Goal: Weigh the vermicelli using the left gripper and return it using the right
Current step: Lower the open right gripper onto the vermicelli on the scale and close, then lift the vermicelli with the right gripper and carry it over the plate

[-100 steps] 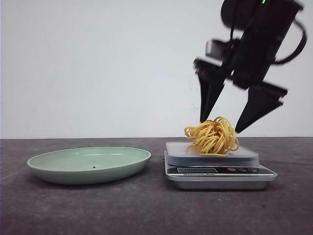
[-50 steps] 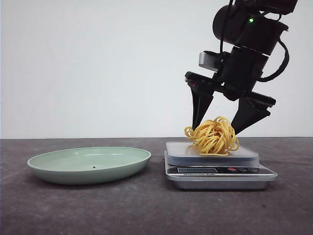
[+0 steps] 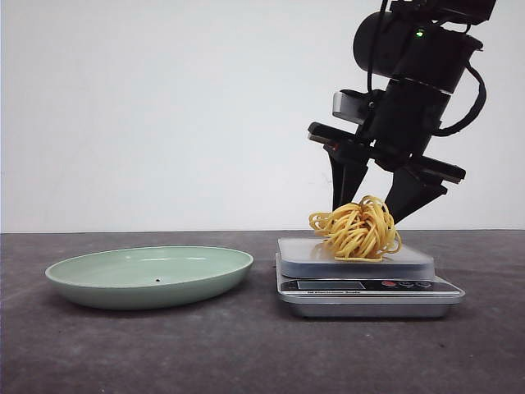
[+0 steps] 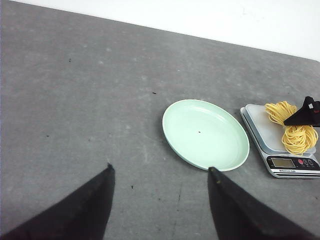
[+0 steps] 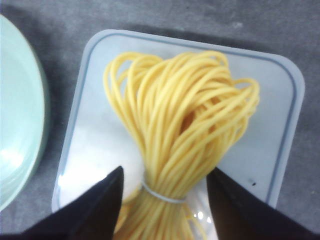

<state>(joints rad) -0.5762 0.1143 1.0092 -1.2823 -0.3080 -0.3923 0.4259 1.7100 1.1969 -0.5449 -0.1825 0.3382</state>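
Note:
A yellow vermicelli bundle [image 3: 358, 227] [image 5: 180, 135] [image 4: 291, 125], tied with a white band, lies on the platform of a silver kitchen scale [image 3: 320, 283] [image 4: 292, 164] [image 5: 90, 100]. My right gripper [image 3: 365, 205] [image 5: 164, 172] hovers open over it, one finger on each side of the tied waist, apart from the strands. Far from the scale, high above the dark table, my left gripper [image 4: 159, 170] is open and holds nothing. A pale green plate [image 3: 149, 275] [image 4: 205, 133] [image 5: 15, 125] sits empty to the left of the scale.
The dark grey tabletop [image 3: 246, 345] ends at a white wall [image 3: 164, 107] behind. One black fingertip of the right gripper [image 4: 305, 114] shows in the left wrist view, above the scale.
The right gripper came down from above the scale and now straddles the vermicelli, its open fingers slightly closer together. The vermicelli, scale and plate did not move.

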